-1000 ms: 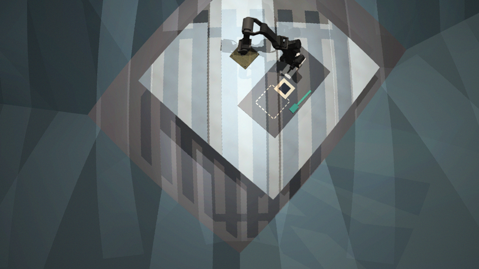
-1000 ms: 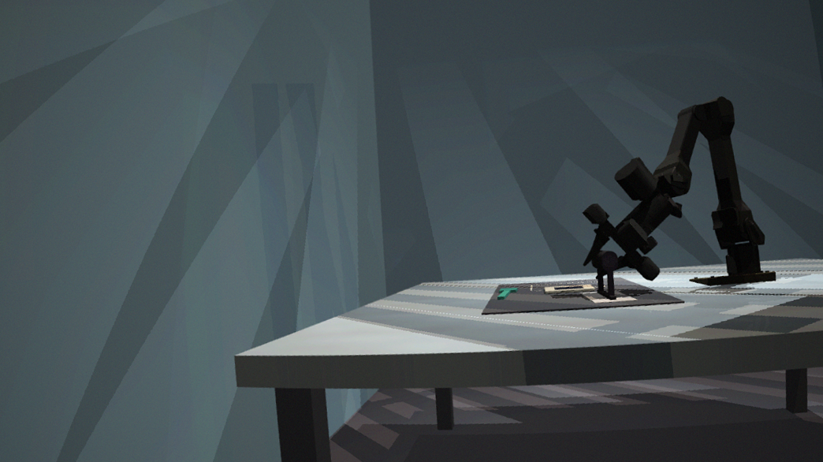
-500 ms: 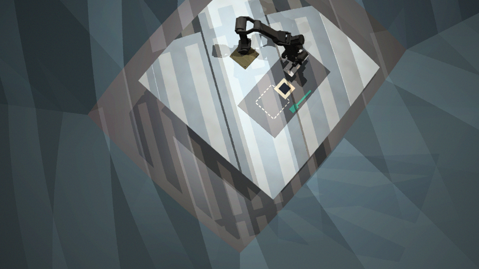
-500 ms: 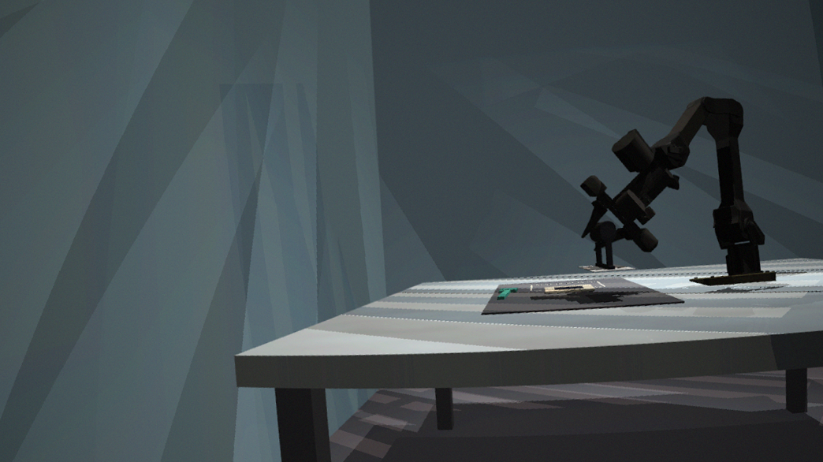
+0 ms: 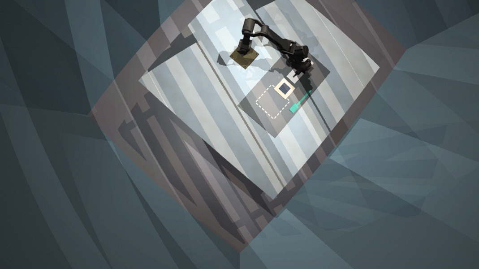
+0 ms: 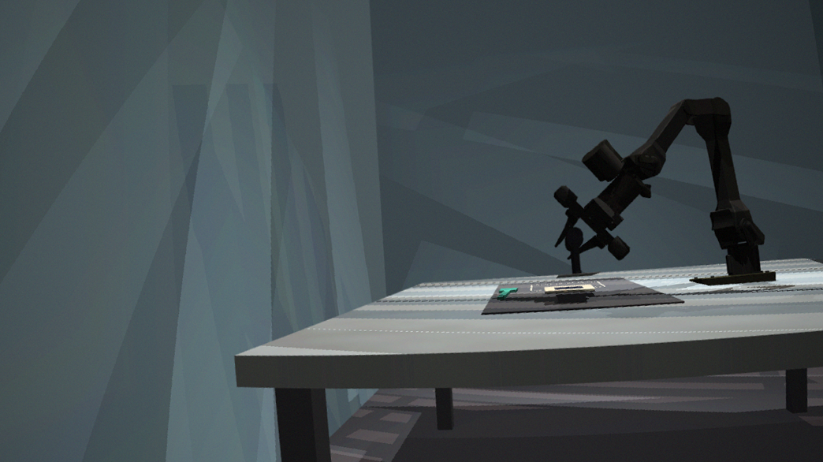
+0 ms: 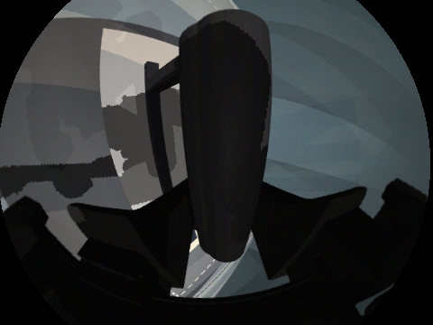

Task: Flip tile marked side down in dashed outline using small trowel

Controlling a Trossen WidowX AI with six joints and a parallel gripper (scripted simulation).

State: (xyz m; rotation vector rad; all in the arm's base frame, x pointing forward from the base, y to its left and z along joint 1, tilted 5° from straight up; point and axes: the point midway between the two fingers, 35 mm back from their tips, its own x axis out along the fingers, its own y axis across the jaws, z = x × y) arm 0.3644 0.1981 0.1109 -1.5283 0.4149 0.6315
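My gripper [image 5: 300, 71] [image 6: 571, 244] [image 7: 217, 177] is shut on the thick dark handle of the trowel [image 5: 292, 76] [image 6: 575, 263] [image 7: 225, 113]. In the exterior view the trowel hangs a little above the mat, its flat blade roughly level. Its blade [image 7: 119, 77] shows as a thin, dark strip left of the handle in the wrist view. The tile [image 5: 284, 88] [image 6: 553, 291] lies just beyond the blade, cream-rimmed, with its dark square mark up. It overlaps one side of the dashed outline [image 5: 274, 118]. Only a sliver of the tile shows in the wrist view.
A green, spatula-like tool [image 5: 293, 107] [image 6: 507, 293] lies near the edge of the dark mat [image 5: 274, 132] [image 6: 623, 298]. The arm's base plate [image 5: 245, 62] [image 6: 699, 281] stands on the table [image 5: 213, 130] [image 6: 416, 353] beside the mat. Striped light and shadow cross everything.
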